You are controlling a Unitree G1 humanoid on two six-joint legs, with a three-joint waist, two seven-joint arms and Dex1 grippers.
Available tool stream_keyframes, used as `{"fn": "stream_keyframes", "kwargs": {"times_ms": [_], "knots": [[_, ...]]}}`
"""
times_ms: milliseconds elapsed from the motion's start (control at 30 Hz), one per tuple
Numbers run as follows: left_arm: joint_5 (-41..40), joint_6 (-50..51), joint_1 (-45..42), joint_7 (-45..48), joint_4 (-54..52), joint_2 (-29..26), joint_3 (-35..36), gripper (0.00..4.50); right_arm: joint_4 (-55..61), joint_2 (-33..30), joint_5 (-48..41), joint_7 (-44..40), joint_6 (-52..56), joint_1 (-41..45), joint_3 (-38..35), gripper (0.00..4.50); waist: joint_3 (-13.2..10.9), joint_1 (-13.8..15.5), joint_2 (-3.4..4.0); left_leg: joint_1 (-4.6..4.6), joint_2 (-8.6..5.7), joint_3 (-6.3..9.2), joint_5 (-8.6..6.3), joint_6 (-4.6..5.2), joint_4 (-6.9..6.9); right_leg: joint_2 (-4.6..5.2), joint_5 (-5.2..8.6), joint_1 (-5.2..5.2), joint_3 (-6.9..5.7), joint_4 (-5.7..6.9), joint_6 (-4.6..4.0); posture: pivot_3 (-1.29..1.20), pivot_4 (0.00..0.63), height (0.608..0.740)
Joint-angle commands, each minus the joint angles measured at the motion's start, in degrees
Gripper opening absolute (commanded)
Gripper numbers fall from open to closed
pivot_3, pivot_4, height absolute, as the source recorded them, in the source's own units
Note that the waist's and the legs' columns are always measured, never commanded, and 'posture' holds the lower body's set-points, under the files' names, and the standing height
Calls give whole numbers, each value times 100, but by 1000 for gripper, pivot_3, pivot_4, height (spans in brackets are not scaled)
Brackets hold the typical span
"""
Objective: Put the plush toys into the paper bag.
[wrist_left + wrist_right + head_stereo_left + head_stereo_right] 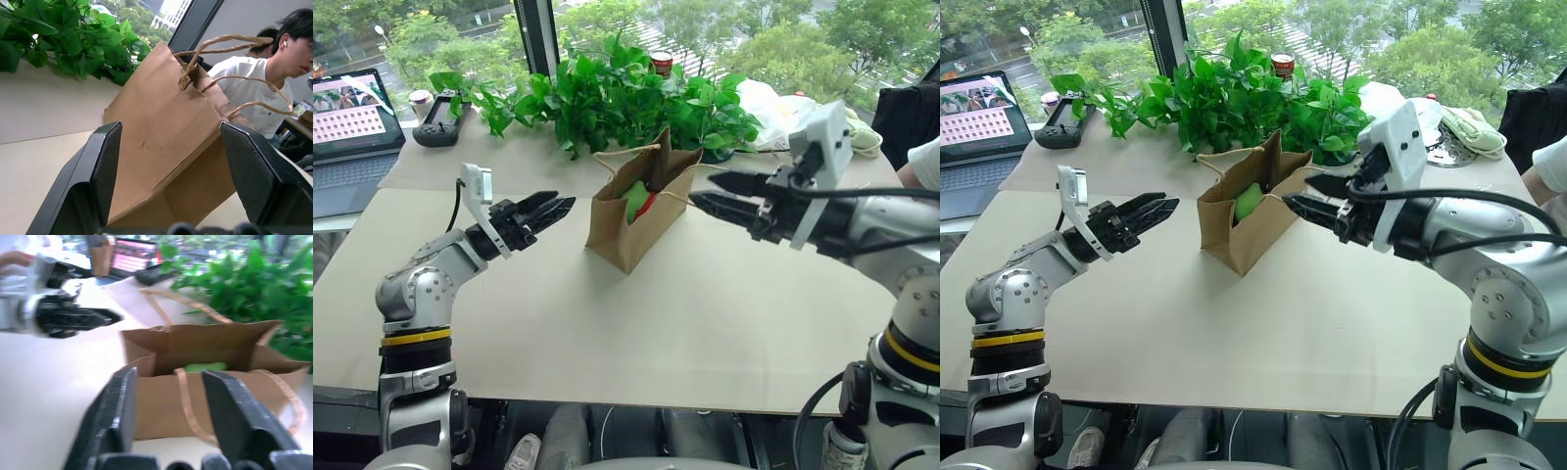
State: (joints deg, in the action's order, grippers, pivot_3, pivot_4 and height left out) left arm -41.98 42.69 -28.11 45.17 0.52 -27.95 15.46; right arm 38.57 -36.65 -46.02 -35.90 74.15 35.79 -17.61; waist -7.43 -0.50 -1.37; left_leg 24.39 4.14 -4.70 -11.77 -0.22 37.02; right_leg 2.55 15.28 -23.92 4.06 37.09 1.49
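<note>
The paper bag stands at frame centre on the table, both plush toys inside. Left end effector and right end effector flank it, released, empty. Move both in toward the bag's sides and handles.

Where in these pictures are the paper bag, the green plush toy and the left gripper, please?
Paper bag (625,227): left eye view, on its front wall.
Green plush toy (1249,201): right eye view, on its rounded top inside the bag.
Left gripper (560,203): left eye view, between its fingertips.
</note>
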Motion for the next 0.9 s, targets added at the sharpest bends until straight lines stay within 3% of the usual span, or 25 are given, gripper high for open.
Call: {"fn": "stream_keyframes", "kwargs": {"times_ms": [33, 100, 267, 467, 900], "knots": [[186, -328, 18, 149, -147, -49, -190, 3411, 233, -227, -451, -173, -115, -137, -173, 751, 0, -9, 0, -1, -1, 2, 0, 0, -1, 0, 0, 2, -1, 0, 0, 0, 150, 713], [233, -389, 27, 182, -139, -47, -248, 3411, 257, -309, -594, -188, -132, -215, -95, 19, 0, -17, 0, -2, -1, 1, 0, 0, -1, -1, 0, 1, 1, -1, 0, 0, 150, 713], [541, -697, 80, 340, -22, -115, -528, 3411, 40, -335, 171, 302, -441, -337, 1125, 19, 0, -59, 0, -9, 0, 2, 0, 1, -3, -3, 0, 0, 3, 1, 0, 0, 150, 713], [818, -950, 103, 504, 87, -135, -758, 3411, -1500, 276, 1915, 1190, -1525, 149, 2711, 19, 0, -56, 0, -8, -5, -2, 7, 4, 0, -2, -1, -5, 8, 4, -2, 0, 150, 713], [1437, -1590, -93, 756, 477, -4, -1299, 3411, -2562, 1367, 2746, 1338, -2317, 786, 2965, 19, 0, -20, 0, 13, -5, -1, 8, 4, -7, 0, -2, -20, 3, 3, -3, 0, 150, 713]]}}
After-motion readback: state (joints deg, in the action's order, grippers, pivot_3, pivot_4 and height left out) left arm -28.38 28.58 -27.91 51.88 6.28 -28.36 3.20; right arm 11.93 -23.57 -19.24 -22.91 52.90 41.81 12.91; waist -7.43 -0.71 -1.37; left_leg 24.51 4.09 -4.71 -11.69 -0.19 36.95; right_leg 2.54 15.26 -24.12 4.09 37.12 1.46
